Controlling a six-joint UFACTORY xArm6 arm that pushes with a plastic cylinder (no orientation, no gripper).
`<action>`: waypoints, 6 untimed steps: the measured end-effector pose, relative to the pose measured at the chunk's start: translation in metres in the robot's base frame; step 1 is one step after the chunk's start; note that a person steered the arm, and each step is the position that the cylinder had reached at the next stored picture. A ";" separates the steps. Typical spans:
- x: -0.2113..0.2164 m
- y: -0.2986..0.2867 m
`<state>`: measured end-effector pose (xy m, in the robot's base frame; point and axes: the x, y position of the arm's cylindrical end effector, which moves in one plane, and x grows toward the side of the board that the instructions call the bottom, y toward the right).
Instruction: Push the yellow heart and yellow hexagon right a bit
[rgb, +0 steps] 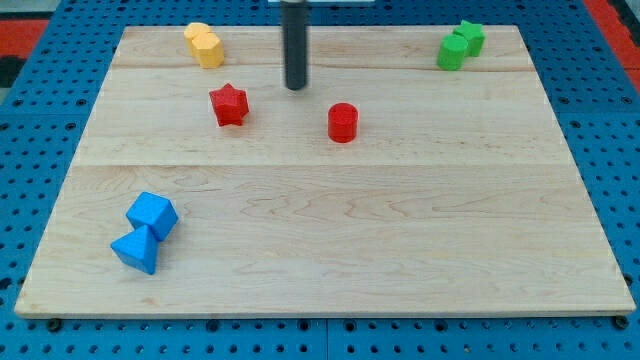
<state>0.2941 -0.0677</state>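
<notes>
At the view's bottom left we see 2 blue blocks touching: a blue triangle (135, 250) lowest, and a blue cube (152, 214) just above and to its right. Both lie on the wooden board (330, 250), a pale plank surface resting on a blue pegboard (40, 40).

Moving right, near the board's top edge, sit the 2 yellow blocks, pressed together. The upper left one we take for the yellow heart (196, 36) and the lower right one for the yellow hexagon (209, 49), though their outlines are too small to tell apart with certainty. Below them and slightly to the right, well apart, is the red star (229, 104).

Next comes our dark rod, entering from the view's top. My tip (296, 87) rests on the board to the right of the yellow pair, apart from them, and just up and right of the red star without touching it. We carry no gripper, so there is no opening to report; the rod holds nothing.

Right of the tip and a little lower stands the red cylinder (342, 122), alone.

At the view's top right, 2 green blocks touch: a green cylinder (451, 52) and, up and right of it, a green star (469, 37).

We see no containers on the board.
</notes>
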 end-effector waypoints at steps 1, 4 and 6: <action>-0.007 -0.085; -0.074 -0.131; -0.081 -0.054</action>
